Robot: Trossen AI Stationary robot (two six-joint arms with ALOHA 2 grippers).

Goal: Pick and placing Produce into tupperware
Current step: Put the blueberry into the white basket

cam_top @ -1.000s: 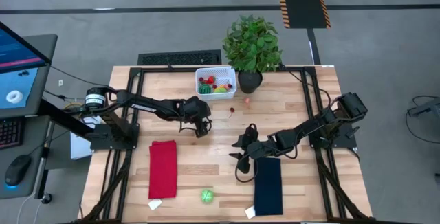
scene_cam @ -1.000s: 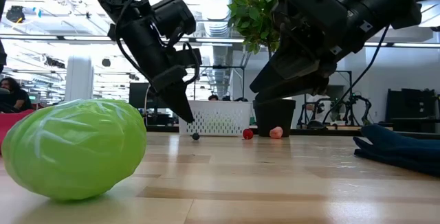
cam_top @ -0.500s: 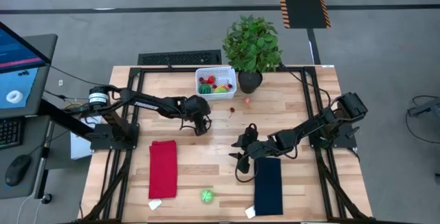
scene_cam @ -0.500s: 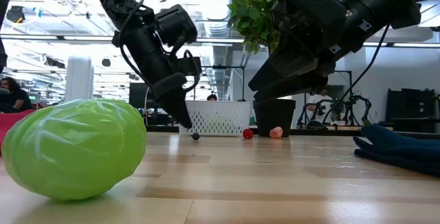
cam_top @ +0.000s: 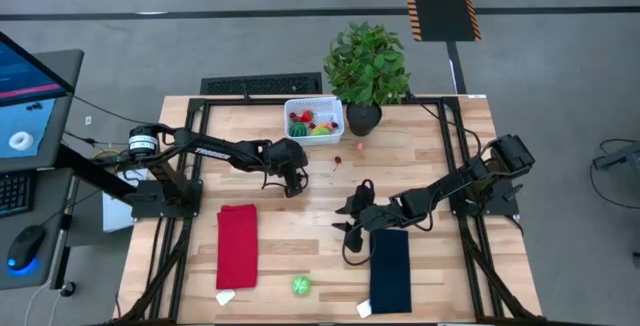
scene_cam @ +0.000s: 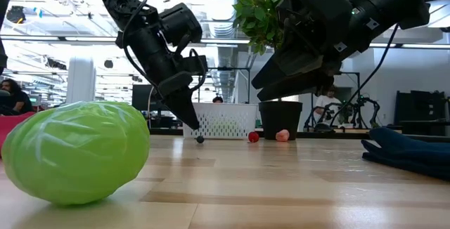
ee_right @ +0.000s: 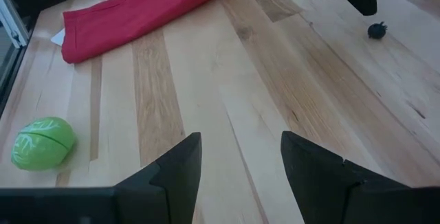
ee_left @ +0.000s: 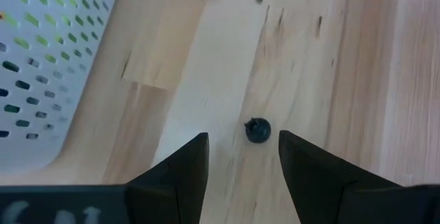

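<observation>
Left gripper [cam_top: 293,188] hangs low over the wooden table [cam_top: 440,146], fingers spread w/ nothing between them, tips pointing down at a small dark berry-like piece [ee_left: 258,130] lying on the boards just in front of the white basket [cam_top: 314,117]. In the left wrist view the dark piece sits in the gap ahead of the two fingers [ee_left: 180,171], not touching either; the basket's perforated wall [ee_left: 41,59] is close on one side. In the low view the same piece [scene_cam: 200,139] rests on the table right below the fingertips, w/ the basket [scene_cam: 223,120] just behind.

Basket stands at the table's far edge, beside the potted plant [cam_top: 367,64], and holds several toy fruits & veg [cam_top: 310,124], red, green and yellow among them. Two more pieces lie loose on the table near the basket: a small red one [cam_top: 337,161] and a pinkish one [cam_top: 360,147], closer to the plant pot. A green cabbage-like toy [cam_top: 300,285] lies well apart from the basket, near the table's front edge, between a red cloth [cam_top: 237,246] and a dark blue cloth [cam_top: 390,270].

Right gripper [cam_top: 351,228] waits above the table beside the blue cloth, far from the basket, fingers apart and empty; its wrist view shows the cabbage [ee_right: 42,142] and red cloth [ee_right: 137,11] beyond its fingers.
</observation>
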